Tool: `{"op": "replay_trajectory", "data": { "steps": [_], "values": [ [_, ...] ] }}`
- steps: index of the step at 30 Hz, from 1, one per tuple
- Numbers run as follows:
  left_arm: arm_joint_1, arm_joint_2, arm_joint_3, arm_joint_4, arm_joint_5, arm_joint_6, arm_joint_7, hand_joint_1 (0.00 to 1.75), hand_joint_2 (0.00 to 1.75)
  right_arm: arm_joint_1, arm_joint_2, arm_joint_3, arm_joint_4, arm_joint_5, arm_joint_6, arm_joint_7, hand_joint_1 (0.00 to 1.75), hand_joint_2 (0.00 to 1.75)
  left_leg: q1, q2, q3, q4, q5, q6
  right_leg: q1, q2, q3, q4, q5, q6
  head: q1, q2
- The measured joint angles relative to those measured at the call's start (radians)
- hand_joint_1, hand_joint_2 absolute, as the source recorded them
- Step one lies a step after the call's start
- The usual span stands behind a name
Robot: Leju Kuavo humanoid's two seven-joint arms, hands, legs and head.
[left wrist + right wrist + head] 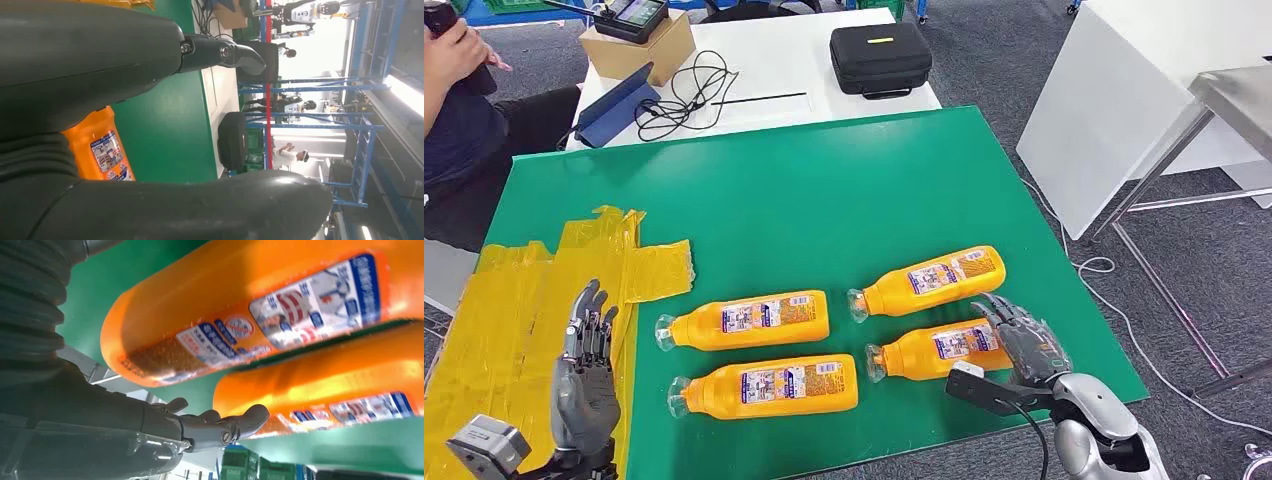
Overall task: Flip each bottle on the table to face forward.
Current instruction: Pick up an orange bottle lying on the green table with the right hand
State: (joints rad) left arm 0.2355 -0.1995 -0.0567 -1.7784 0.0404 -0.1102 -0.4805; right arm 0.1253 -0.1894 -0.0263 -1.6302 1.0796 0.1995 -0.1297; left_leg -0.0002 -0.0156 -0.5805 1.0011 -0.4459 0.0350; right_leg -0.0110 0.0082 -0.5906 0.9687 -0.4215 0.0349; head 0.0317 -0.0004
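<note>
Head view: we are at the reach step, our right hand (1024, 338) at the base of the bottle (939, 349) lying at 4 o'clock on the green table (824, 190).
Its fingers are apart and hold nothing; our left hand (584, 375) hangs open at 8 o'clock. Next we must close on that bottle and roll it; three others lie beside it.

Black case (880, 58) on white table (764, 70)
</note>
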Motion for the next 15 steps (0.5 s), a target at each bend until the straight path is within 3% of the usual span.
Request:
{"op": "replay_trajectory", "data": {
  "steps": [15],
  "values": [
    [0.0, -0.003, 0.014, 0.0, 0.0, 0.006, 0.005, 0.0, 0.0, -0.051, 0.014, 0.001, 0.098, 0.027, 0.006, 0.006, 0.0, 1.75, 0.0, 0.0, 0.0, 0.0, 0.0, 0.0, 0.0, 0.0, 0.0, 0.0, 0.0, 0.0, 0.0, 0.0]
  ]
}}
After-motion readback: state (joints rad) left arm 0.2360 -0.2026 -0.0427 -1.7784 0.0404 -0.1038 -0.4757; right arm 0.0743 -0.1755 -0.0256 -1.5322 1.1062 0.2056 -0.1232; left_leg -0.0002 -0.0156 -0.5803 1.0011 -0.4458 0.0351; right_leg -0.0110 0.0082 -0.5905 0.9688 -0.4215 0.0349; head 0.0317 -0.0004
